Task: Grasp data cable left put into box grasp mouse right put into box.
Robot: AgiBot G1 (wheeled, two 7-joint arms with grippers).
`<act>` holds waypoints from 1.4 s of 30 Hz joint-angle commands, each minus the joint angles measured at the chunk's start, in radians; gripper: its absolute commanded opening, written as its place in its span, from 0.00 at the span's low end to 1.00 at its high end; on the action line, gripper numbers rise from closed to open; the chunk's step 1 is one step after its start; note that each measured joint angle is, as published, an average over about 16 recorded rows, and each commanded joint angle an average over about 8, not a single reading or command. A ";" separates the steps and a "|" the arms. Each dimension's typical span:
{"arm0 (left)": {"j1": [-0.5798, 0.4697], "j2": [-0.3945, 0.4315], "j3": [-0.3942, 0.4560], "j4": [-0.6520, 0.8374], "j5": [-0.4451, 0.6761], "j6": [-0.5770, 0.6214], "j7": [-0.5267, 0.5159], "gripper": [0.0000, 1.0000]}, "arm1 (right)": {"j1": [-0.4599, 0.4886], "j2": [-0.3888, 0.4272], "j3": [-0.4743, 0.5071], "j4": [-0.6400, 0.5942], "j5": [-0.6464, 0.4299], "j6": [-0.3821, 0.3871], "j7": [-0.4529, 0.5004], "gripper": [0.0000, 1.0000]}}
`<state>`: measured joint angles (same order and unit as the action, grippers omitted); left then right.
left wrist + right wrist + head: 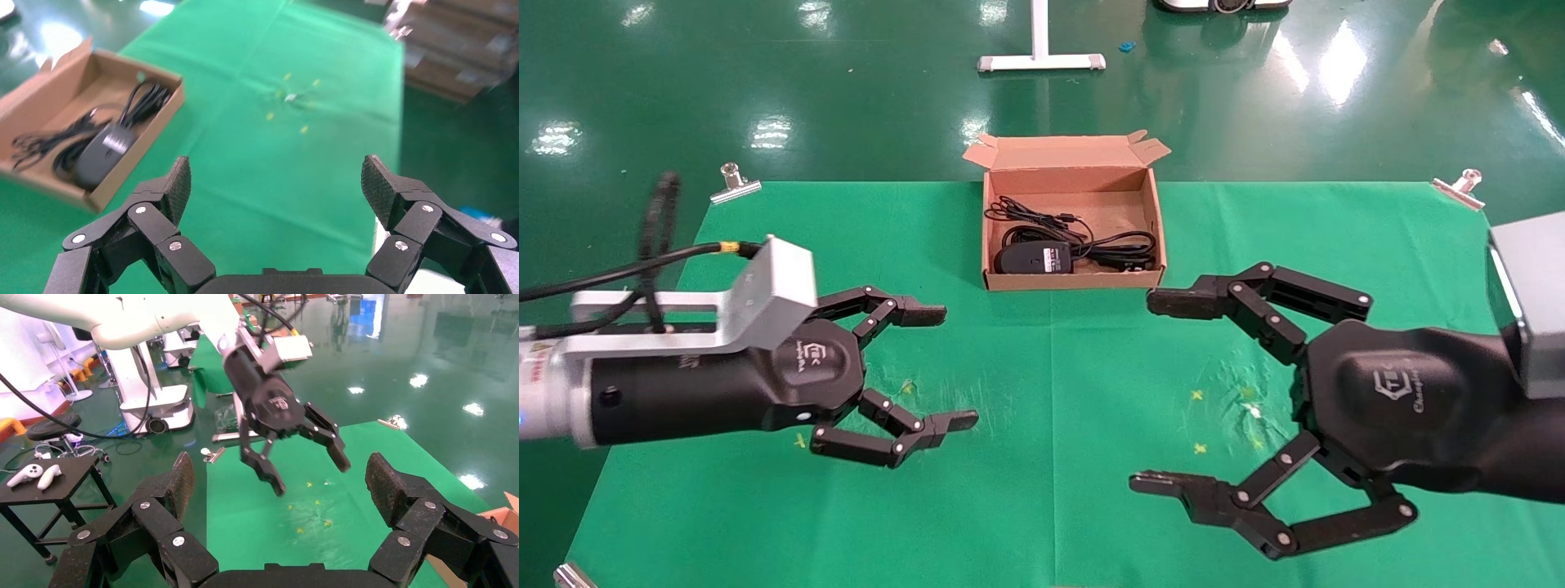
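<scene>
The brown cardboard box (1073,280) stands at the table's far middle, flaps at its far edge. Inside lie the black mouse (1032,258) with its pale patch and thicker cord (1124,249), and the thin black data cable (1030,214) behind it. The left wrist view shows the box (134,156), the mouse (101,154) and the cable (43,142) too. My left gripper (944,366) is open and empty over the cloth at front left. My right gripper (1160,392) is open and empty at front right. Both are apart from the box.
A green cloth (1050,384) covers the table, held by metal clips at the far corners (735,183) (1460,188). Small yellow marks (1197,396) dot the cloth. A white stand base (1040,61) is on the floor behind. A corner of the box (507,509) shows in the right wrist view.
</scene>
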<state>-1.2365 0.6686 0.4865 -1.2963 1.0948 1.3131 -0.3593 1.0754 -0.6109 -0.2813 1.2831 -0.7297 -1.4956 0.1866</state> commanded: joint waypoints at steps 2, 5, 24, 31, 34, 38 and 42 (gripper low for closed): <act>0.028 -0.010 -0.036 0.002 -0.064 0.032 0.030 1.00 | 0.000 0.000 0.000 0.000 0.000 0.000 0.000 1.00; 0.057 -0.020 -0.072 0.004 -0.127 0.064 0.060 1.00 | 0.000 0.000 0.000 0.000 0.000 0.000 0.000 1.00; 0.179 -0.064 -0.229 0.014 -0.403 0.201 0.183 1.00 | -0.001 0.001 -0.001 0.000 0.002 0.000 -0.001 1.00; 0.172 -0.061 -0.218 0.014 -0.385 0.192 0.177 1.00 | 0.000 0.001 -0.001 0.000 0.002 0.000 -0.001 1.00; 0.169 -0.060 -0.215 0.014 -0.380 0.190 0.175 1.00 | 0.000 0.001 -0.001 0.000 0.002 0.000 -0.001 1.00; 0.167 -0.059 -0.212 0.014 -0.374 0.187 0.173 1.00 | 0.000 0.001 -0.001 0.000 0.001 0.000 -0.001 1.00; 0.165 -0.059 -0.210 0.013 -0.370 0.185 0.172 1.00 | 0.000 0.001 -0.001 0.000 0.001 0.001 -0.001 1.00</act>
<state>-1.0709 0.6097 0.2753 -1.2829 0.7230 1.4989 -0.1865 1.0754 -0.6102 -0.2825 1.2828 -0.7284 -1.4951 0.1858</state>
